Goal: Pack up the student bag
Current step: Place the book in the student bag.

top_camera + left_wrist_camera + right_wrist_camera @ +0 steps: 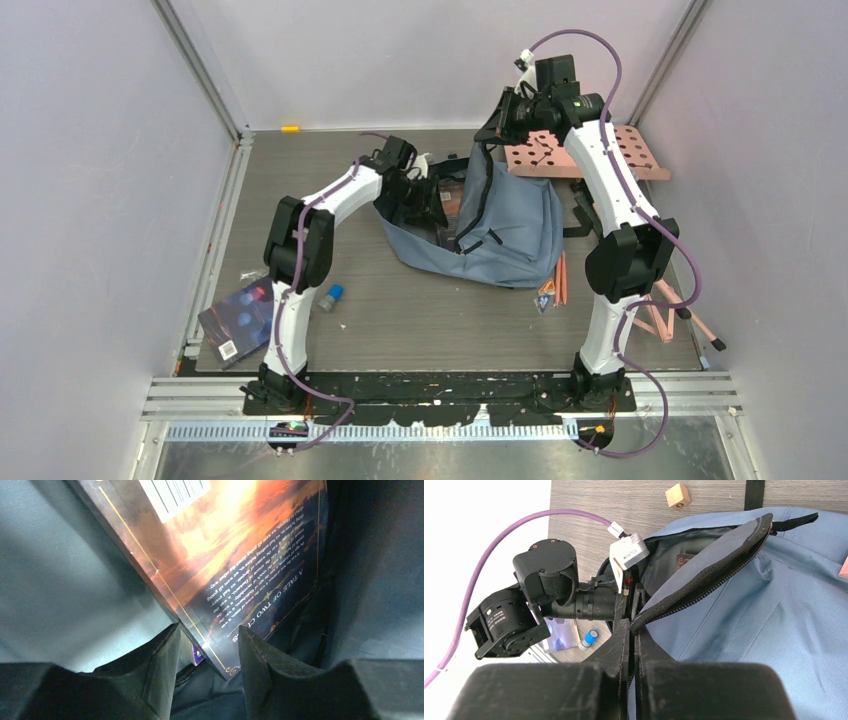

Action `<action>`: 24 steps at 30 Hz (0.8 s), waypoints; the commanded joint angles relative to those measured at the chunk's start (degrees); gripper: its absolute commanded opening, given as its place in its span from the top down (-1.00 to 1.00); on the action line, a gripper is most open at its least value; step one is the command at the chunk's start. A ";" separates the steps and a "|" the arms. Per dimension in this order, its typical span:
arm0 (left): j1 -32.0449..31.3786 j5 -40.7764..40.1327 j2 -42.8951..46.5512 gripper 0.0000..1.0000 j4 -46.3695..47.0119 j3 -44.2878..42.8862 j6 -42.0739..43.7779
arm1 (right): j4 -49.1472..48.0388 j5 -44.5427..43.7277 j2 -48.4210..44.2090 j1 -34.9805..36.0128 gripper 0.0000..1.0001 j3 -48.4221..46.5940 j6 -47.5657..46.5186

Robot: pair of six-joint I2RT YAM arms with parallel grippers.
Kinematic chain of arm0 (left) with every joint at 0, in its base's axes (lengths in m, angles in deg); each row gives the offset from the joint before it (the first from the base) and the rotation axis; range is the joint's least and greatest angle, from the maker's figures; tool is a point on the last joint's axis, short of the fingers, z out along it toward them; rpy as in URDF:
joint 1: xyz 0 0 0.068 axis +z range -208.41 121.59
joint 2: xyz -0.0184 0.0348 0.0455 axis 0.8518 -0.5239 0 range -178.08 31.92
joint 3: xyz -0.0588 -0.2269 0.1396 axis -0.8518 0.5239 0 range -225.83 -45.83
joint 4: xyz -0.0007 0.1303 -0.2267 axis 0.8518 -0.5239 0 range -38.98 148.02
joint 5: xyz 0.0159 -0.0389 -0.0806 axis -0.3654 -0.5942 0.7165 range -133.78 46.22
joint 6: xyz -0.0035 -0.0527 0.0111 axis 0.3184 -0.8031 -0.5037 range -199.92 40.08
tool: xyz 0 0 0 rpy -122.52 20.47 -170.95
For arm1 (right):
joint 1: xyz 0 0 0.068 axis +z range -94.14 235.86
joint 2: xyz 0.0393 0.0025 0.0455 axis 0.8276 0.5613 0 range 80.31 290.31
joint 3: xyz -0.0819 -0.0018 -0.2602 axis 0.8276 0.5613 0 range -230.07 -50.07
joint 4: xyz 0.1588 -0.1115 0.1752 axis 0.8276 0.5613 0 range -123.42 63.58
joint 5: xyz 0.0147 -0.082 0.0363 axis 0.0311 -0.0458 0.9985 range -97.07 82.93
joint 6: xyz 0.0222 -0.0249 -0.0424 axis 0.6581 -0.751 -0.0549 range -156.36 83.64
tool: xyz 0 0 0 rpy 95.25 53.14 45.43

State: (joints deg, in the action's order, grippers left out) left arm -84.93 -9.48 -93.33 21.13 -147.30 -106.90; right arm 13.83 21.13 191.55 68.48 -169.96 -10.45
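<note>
The grey-blue student bag [515,235] lies in the middle of the table with its mouth facing left. My right gripper [493,128] is shut on the bag's zipper-edged flap [704,575] and holds it lifted, as the right wrist view [633,625] shows. My left gripper [432,196] reaches into the bag's mouth. In the left wrist view it [207,632] is open inside the bag, fingers apart. The corner of a dark book with an orange sky, "A Tale of Two Cities" [240,555], sits between and just beyond the fingertips, resting against the bag's lining [60,580].
A dark purple-blue book [238,320] and a small blue-capped bottle [331,296] lie on the table at the near left. Orange pencils [560,278] lie by the bag's near right corner. A pink pegboard [590,152] stands behind the bag. A wooden cube [677,496] lies beyond it.
</note>
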 commanded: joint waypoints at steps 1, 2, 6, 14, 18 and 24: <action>-0.40 5.67 2.66 0.08 8.77 2.44 -3.99 | -4.60 0.67 -3.61 -0.31 0.99 -1.90 0.72; -0.78 6.22 2.01 0.12 9.66 2.08 -4.23 | -4.65 0.70 -3.58 -0.31 0.99 -1.85 0.63; -2.55 7.50 -1.84 0.17 9.65 -2.60 -2.52 | -4.70 0.73 -3.61 -0.25 0.98 -1.70 0.57; -4.75 10.15 -8.01 0.21 9.94 -10.37 -1.74 | -4.34 0.26 -4.32 -0.32 0.99 -0.81 0.08; -4.77 9.73 -7.19 0.21 9.50 -9.11 -0.12 | -4.35 0.07 -4.37 -0.32 0.99 -0.61 0.11; -4.18 5.79 -2.50 0.04 9.01 -7.87 2.85 | -4.30 -0.19 -4.17 -0.29 0.99 -0.84 0.06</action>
State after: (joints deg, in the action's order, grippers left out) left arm -89.67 -2.15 -101.44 29.04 -155.36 -107.12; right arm 13.78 21.07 191.55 68.48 -169.90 -10.47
